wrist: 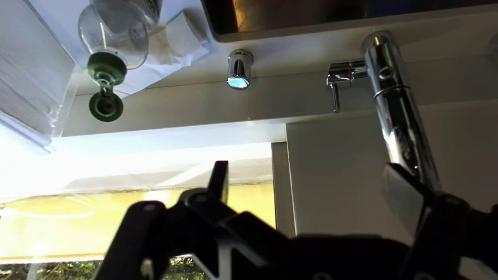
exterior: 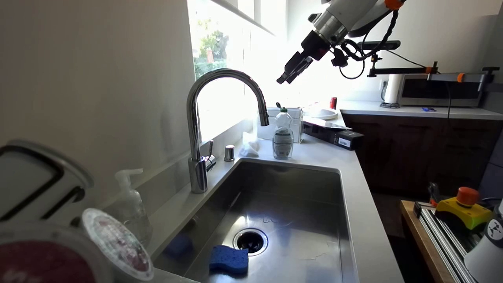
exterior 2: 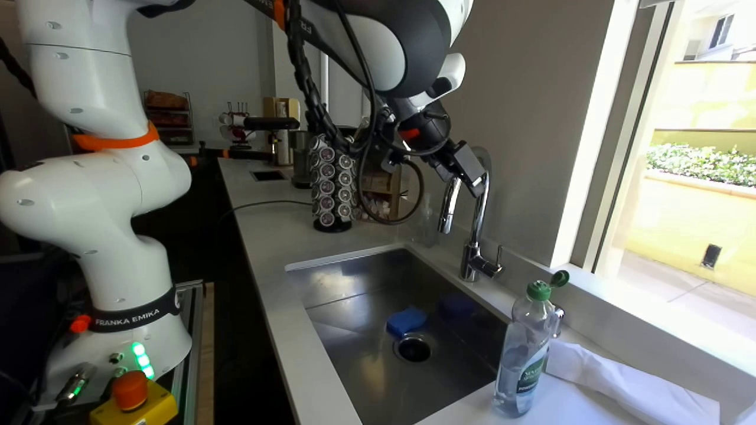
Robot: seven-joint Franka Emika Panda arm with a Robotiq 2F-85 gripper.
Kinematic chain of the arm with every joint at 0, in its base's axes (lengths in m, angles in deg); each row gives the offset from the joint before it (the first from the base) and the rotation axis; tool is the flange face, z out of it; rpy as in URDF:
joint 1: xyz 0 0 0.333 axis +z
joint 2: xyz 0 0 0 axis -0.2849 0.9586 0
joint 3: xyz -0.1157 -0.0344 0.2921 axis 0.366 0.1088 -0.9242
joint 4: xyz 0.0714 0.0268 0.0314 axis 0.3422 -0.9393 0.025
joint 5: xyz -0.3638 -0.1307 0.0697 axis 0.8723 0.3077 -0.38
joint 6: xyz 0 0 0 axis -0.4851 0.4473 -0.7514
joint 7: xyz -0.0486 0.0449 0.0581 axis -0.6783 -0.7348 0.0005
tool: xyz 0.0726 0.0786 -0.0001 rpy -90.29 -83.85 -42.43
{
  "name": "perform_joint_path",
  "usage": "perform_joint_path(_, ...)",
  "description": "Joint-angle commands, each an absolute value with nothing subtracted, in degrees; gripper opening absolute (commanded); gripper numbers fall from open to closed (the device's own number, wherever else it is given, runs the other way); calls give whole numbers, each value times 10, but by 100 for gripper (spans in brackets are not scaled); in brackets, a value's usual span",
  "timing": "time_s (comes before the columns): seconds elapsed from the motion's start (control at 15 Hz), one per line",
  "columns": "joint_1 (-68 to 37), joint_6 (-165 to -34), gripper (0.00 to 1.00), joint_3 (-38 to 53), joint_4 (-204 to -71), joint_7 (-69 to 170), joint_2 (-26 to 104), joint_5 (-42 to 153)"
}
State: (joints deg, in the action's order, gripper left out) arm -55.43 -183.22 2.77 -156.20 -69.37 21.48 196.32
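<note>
My black gripper [exterior: 285, 79] hangs in the air above the sink area, angled downward. In the wrist view its two fingers [wrist: 307, 165] are wide apart with nothing between them. The chrome faucet [exterior: 225, 74] is nearest; in an exterior view the gripper [exterior 2: 474, 188] overlaps the faucet [exterior 2: 479, 212], and I cannot tell that they touch. A clear soap bottle [exterior: 283, 137] with its green cap flipped open stands on the counter beyond the sink; it also shows in the wrist view [wrist: 116, 31]. A blue sponge [exterior: 229, 259] lies in the steel sink [exterior: 298, 251] beside the drain.
A white cloth or paper [exterior 2: 632, 378] lies beside the bottle. A black box [exterior: 334, 135] and a white box [exterior: 265, 127] stand behind it. A capsule rack [exterior 2: 333, 183] and a pump bottle [exterior: 131, 200] stand at the sink's opposite end. A window [exterior 2: 697, 177] lines the wall.
</note>
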Motion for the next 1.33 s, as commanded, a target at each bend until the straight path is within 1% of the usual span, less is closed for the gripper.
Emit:
perform_joint_path(0.0,-557,-1832,100,29,-1554,-694,221,1963)
perform_joint_path(0.27,-558,-1832,100,27,-1534,-696,245,1963)
perform_joint_path(0.8,-555,-1824,100,27,-1522,-720,253,1976)
perform_joint_path(1.07,-532,-1768,100,40,-1492,-746,297,1979)
perform_joint_path(1.27,-490,-1798,100,74,-1444,-732,349,1978)
